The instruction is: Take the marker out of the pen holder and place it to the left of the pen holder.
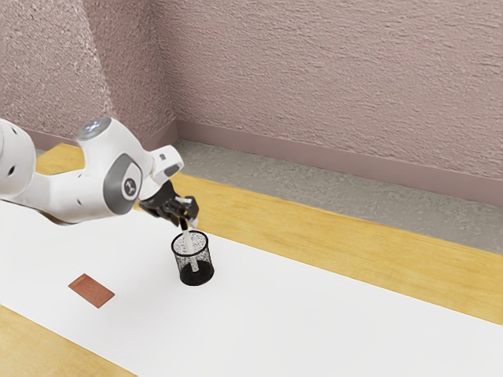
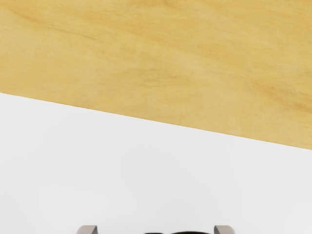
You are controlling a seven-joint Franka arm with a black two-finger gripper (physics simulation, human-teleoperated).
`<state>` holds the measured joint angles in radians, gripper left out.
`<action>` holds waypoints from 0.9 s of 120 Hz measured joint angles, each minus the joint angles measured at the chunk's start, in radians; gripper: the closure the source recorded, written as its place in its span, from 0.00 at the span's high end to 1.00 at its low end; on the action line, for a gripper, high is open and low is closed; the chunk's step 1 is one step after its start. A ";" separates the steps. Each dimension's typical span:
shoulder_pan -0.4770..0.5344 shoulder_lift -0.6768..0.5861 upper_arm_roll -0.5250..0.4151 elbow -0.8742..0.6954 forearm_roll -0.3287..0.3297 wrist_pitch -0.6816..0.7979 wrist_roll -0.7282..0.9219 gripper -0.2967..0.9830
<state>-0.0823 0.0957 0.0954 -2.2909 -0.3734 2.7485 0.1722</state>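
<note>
Fingers (image 1: pixel 192 213) wide apart, just above the holder (image 1: pixel 207 264), marker's dark top end between them. Marker (image 1: pixel 191 249) in holder, leaning, top end sticking out past rim. Holder upright on white mat (image 1: pixel 291 306) over wooden worktop (image 1: pixel 354 233); reddish-brown card (image 1: pixel 91 290) lies flat nearby.

Recorded are a black mesh pen holder (image 1: pixel 207 259), an off-white, black-ended marker (image 1: pixel 189 240), a plain white runner (image 1: pixel 314 322), a reddish-brown rectangle (image 1: pixel 91 290) and a yellow wood-grained table (image 1: pixel 354 239).
</note>
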 joint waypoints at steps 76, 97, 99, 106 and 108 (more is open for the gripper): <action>-0.023 0.020 0.001 0.023 0.005 0.003 0.008 0.19; -0.008 -0.107 0.003 -0.006 0.028 -0.047 0.001 0.17; 0.000 -0.122 -0.002 -0.007 0.031 -0.057 0.000 0.17; 0.013 -0.167 -0.004 -0.007 0.044 -0.093 -0.004 0.16; 0.018 -0.179 -0.004 -0.008 0.048 -0.103 -0.006 0.16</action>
<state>-0.0644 -0.0835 0.0915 -2.2984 -0.3251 2.6459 0.1666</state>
